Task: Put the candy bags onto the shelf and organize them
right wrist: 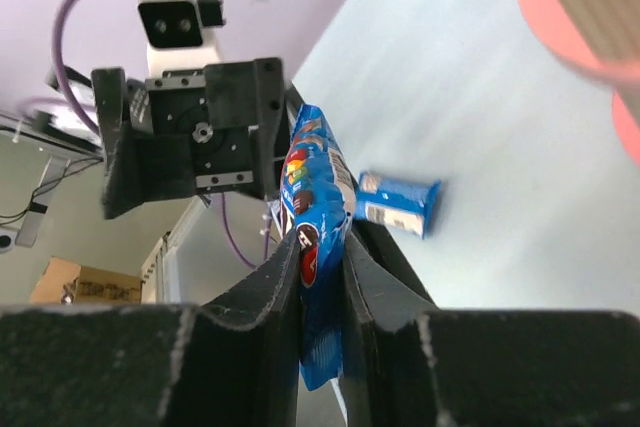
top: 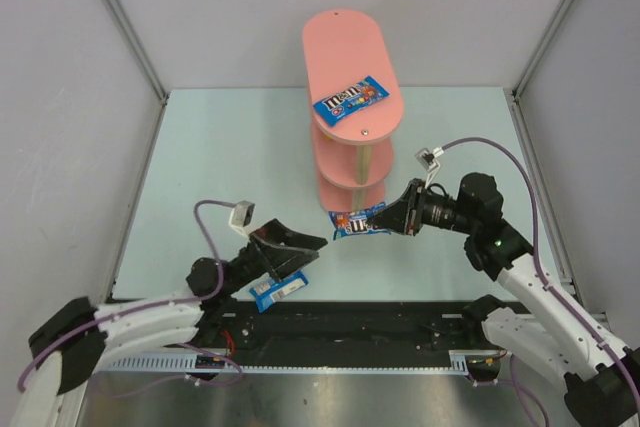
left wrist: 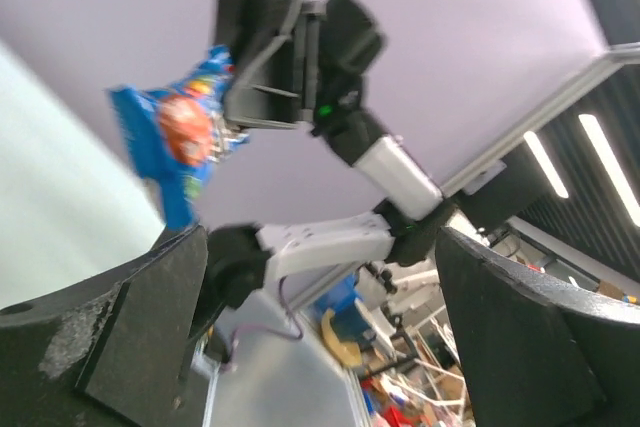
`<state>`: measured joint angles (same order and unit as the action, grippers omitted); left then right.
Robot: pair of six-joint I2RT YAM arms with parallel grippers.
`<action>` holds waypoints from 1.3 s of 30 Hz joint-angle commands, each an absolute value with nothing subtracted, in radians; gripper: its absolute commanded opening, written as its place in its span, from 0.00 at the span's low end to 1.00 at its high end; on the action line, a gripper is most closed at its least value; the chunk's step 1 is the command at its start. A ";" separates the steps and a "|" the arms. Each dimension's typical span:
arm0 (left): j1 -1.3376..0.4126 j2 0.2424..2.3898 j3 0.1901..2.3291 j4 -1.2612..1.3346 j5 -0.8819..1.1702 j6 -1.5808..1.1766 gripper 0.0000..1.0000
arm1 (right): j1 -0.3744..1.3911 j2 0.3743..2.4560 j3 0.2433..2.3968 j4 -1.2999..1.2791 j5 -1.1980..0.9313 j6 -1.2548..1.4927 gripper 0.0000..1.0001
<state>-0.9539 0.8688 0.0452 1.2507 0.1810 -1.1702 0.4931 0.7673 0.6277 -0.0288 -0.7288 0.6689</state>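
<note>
Carrying step, by my read: one bag gripped, not yet on a board.

Nearest the bases, lower centre of the top view, the loose packet [top: 278, 289] lies flat on the tabletop [top: 220, 147]. The left gripper [top: 315, 250] is just up-right of it, jaws wide apart with nothing between them.

Mid-frame, the right gripper [top: 392, 217] has its jaws closed on one end of the held packet [top: 355, 224]. The rest sticks out left, near the foot of the shelf [top: 345, 42].

Farthest, upper centre, the top-tier packet [top: 350, 99] lies on the top board.

Next move, my guess — raise the held packet over a free board, level it, then open. The posts and board edges are close, so the approach needs care.

View differences:
- Right wrist view shows the pinch edge-on, packet squeezed between both fingers — overhead can't confirm that.
- Left wrist view shows its own empty gap and the other arm's grip, not the loose packet.
- Overhead hides most of the lower boards under the top one.
</note>
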 commanded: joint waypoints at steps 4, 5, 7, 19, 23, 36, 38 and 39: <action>-0.942 0.468 0.092 0.765 0.094 -1.002 1.00 | 0.497 0.900 0.914 0.070 -0.804 0.620 0.23; -0.934 0.441 0.094 0.735 0.092 -0.999 1.00 | 0.497 0.941 0.972 0.084 -0.814 0.627 0.23; -0.930 0.397 0.101 0.667 0.091 -0.994 1.00 | 0.489 0.983 1.059 0.109 -0.825 0.624 0.23; -0.930 0.387 0.130 0.577 0.104 -0.988 1.00 | 0.239 1.399 1.520 0.302 -0.978 0.841 0.26; -0.928 0.377 0.138 0.558 0.097 -0.980 1.00 | 0.181 1.589 1.760 0.240 -1.034 0.854 0.29; -0.917 0.408 0.109 0.623 0.098 -0.997 1.00 | 0.118 2.210 2.379 0.472 -1.132 1.250 0.26; -0.914 0.405 0.104 0.623 0.097 -0.999 1.00 | 0.124 2.229 2.376 0.491 -1.134 1.253 0.25; -0.911 0.400 0.104 0.623 0.095 -1.000 1.00 | 0.126 2.224 2.358 0.491 -1.126 1.246 0.25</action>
<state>-0.9264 0.4057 0.0975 0.5755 0.0998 -1.0027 0.1028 2.2154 2.3207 0.4026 -1.0832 1.1576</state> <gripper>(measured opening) 0.996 0.257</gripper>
